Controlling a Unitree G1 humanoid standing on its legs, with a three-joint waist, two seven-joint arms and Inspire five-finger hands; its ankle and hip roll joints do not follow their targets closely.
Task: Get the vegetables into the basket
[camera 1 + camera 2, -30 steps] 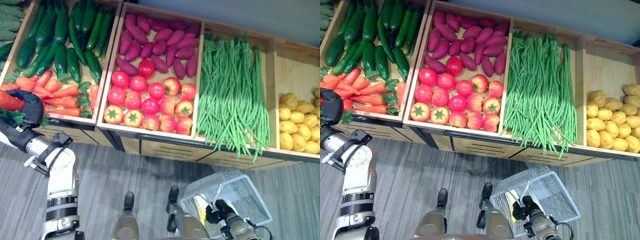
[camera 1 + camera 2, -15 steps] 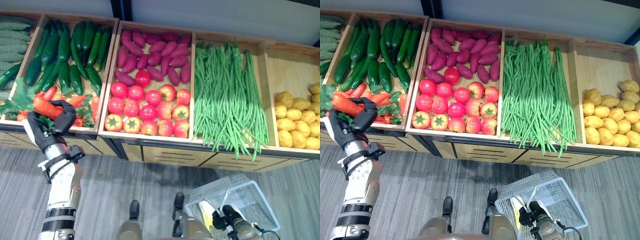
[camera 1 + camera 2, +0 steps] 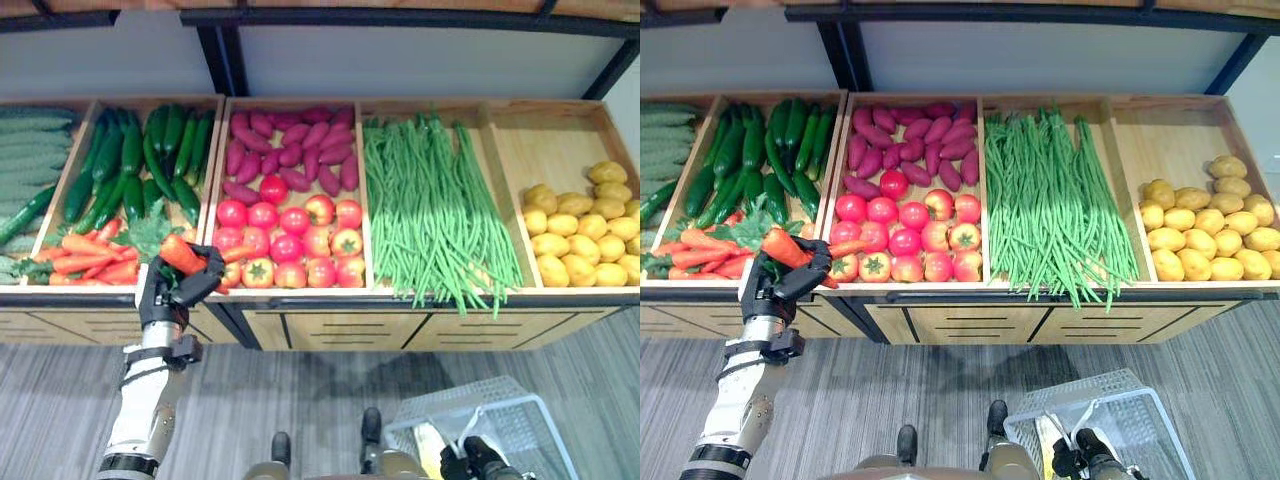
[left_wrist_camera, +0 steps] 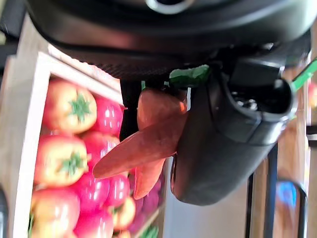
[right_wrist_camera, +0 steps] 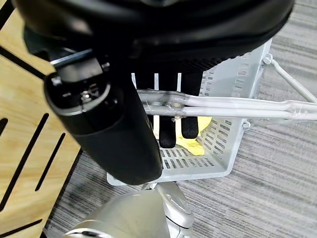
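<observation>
An orange carrot [image 3: 184,257] with green leaves is in my left hand [image 3: 168,294], whose fingers are curled round it. The hand holds it in front of the shelf's front edge, between the carrot pile [image 3: 88,262] and the tomatoes [image 3: 288,232]. The left wrist view shows the carrot [image 4: 143,144] sticking out beside the thumb [image 4: 218,148], with a second orange tip behind it. My right hand [image 3: 1086,456] is low on the right, curled round the wire handle [image 5: 233,108] of the white plastic basket [image 3: 505,420]. Something yellow [image 5: 192,144] lies in the basket.
The wooden shelf holds cucumbers [image 3: 130,160], purple sweet potatoes [image 3: 290,150], long green beans [image 3: 430,210] and potatoes [image 3: 585,230] in separate bins. Grey striped floor [image 3: 300,400] lies between the shelf and the basket.
The camera has risen, showing more of the shelf. My left hand has carried the carrot right, towards the tomato bin. The right hand still holds the basket.
</observation>
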